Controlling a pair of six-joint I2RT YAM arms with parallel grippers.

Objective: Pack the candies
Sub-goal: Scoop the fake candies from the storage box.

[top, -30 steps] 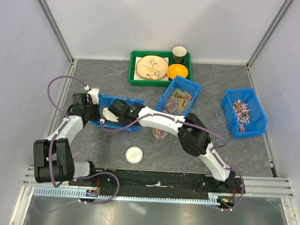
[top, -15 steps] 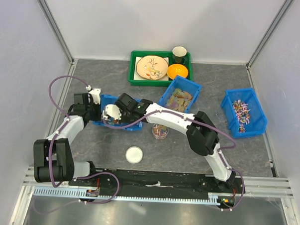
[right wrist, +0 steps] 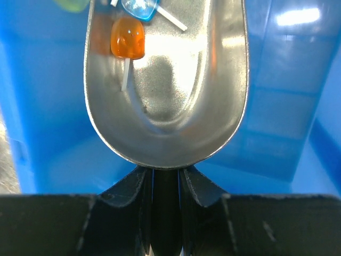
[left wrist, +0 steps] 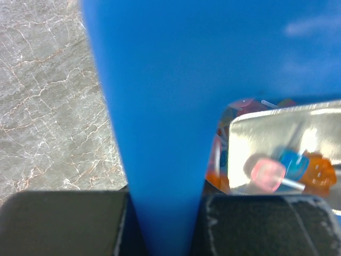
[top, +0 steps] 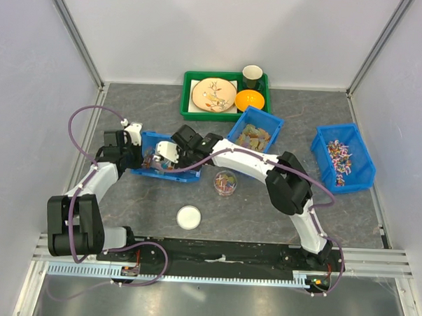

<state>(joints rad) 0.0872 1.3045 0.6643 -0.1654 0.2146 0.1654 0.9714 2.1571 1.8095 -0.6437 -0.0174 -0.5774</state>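
Observation:
The candies (top: 153, 162) lie in a blue bin (top: 186, 176) at the table's left. My left gripper (top: 135, 153) is shut on the bin's left wall (left wrist: 160, 106), which fills the gap between my jaws (left wrist: 162, 224). My right gripper (top: 175, 147) is shut on the handle of a metal scoop (right wrist: 165, 80) that sits inside the bin. The scoop holds an orange candy (right wrist: 128, 38) and a blue one (right wrist: 139, 6); the left wrist view also shows a pink one (left wrist: 265, 173) in it. A clear jar (top: 225, 184) with some candies stands to the right of the bin.
A white lid (top: 189, 216) lies in front of the jar. A blue bin of flat pastel packets (top: 252, 139) sits behind it, and a blue bin of tiny sweets (top: 341, 158) is at the right. A green tray (top: 188, 106) with plate, orange bowl and cup stands at the back.
My right arm has swung toward the back and the scoop has shifted to the right and slightly back inside the bin. My left gripper has kept its hold on the wall.

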